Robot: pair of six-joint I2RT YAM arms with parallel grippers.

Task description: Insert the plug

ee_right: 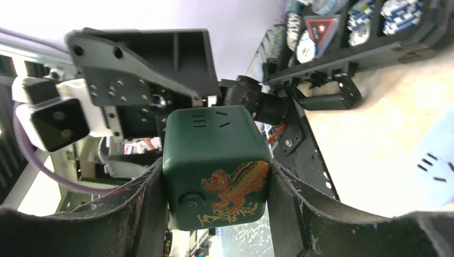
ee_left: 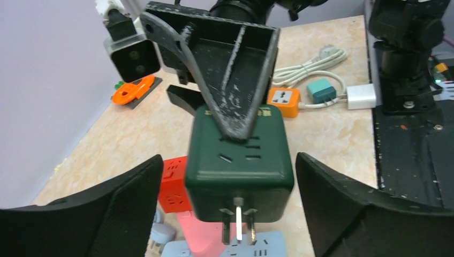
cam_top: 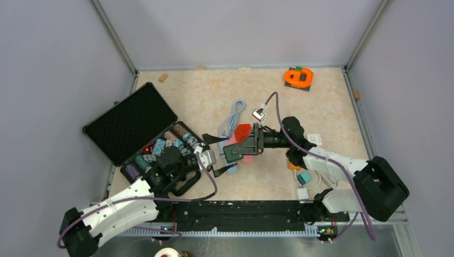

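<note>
**Gripping the plug in the right jaws, insertion not yet begun**

The right gripper [ee_right: 217, 182] has its jaws closed against two opposite sides of the green plug cube [ee_right: 217, 160], which sits squarely between them. The left gripper [ee_left: 229, 163] stands open and holds nothing, with a clear gap between each finger and the cube. The prongs [ee_left: 237, 222] project low between the left jaws, high above the pale blue socket strip [ee_left: 262, 247]. Judged step: plug in hand, alignment pending. The next move calls for squaring the prongs to the slots, then pressing straight in.
</note>
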